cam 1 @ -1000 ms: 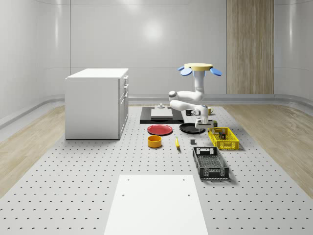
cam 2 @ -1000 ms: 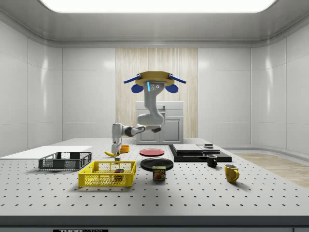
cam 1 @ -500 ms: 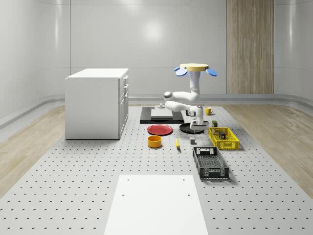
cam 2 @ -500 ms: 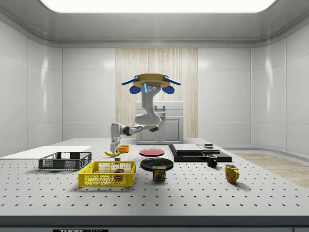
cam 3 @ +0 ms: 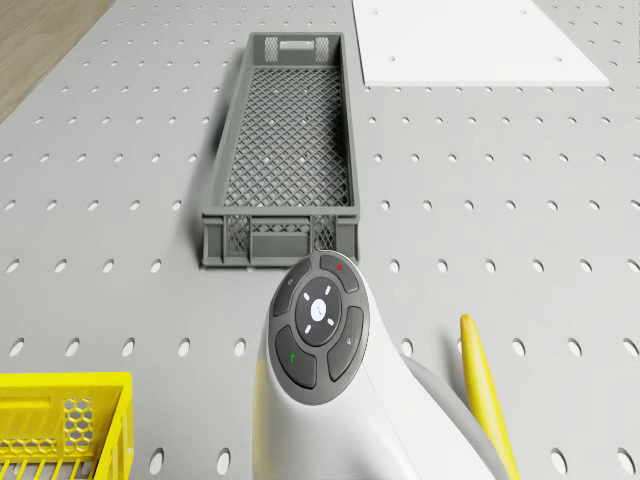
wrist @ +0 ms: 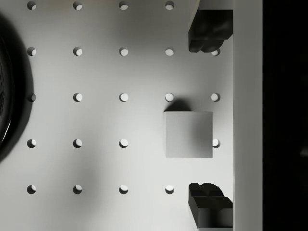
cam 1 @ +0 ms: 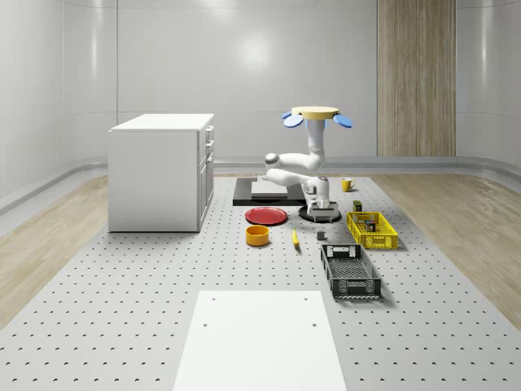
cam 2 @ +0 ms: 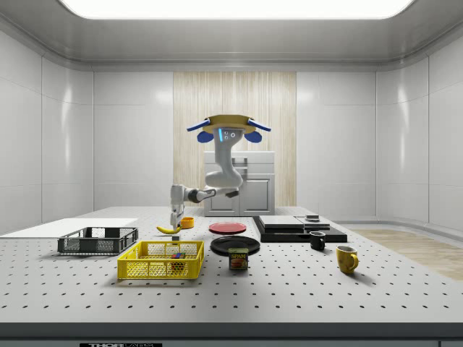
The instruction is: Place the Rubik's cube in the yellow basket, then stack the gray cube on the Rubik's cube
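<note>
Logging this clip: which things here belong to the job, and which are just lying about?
Job: Rubik's cube, already in the yellow basket; gray cube on the table, below the open gripper.

Lying about: black crate, banana, red plate, orange bowl, can, mugs.

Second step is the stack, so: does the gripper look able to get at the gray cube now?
Probably yes. In the wrist view the open gripper hangs above the gray cube, nothing between them.
</note>
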Robot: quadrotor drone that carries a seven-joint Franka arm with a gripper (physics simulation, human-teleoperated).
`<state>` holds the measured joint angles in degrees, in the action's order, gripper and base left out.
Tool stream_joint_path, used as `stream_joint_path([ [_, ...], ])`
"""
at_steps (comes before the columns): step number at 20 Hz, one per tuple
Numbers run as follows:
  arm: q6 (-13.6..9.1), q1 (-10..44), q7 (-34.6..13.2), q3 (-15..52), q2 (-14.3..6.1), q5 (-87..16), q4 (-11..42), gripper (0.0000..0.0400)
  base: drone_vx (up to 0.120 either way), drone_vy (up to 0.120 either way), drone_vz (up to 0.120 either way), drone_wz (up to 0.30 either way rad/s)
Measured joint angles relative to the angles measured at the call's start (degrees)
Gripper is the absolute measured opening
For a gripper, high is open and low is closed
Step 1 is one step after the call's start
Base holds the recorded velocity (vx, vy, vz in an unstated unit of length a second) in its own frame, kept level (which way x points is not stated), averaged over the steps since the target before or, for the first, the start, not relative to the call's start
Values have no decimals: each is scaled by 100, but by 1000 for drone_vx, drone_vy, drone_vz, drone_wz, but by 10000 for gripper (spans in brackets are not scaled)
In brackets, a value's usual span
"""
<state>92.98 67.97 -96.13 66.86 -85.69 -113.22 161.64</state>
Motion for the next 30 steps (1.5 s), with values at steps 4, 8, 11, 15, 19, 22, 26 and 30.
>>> stream_joint_path([
  [4,-7,-3,3,-1,8,-3,1,400,0,-80,-70,0],
  [8,-14,-7,5,-2,15,-7,1,400,0,0,0,0],
  [11,-19,-9,7,-3,20,-9,2,400,0,53,0,0],
  [15,40,17,12,-147,26,-145,-53,400,0,0,0,0],
  [19,138,42,41,-369,35,-353,-148,400,0,0,0,0],
  [22,181,23,84,-461,41,-440,-192,400,0,0,0,0],
  [26,216,16,117,-562,60,-538,-241,400,0,0,0,0],
  [30,269,33,138,-708,91,-681,-316,400,0,0,0,0],
])
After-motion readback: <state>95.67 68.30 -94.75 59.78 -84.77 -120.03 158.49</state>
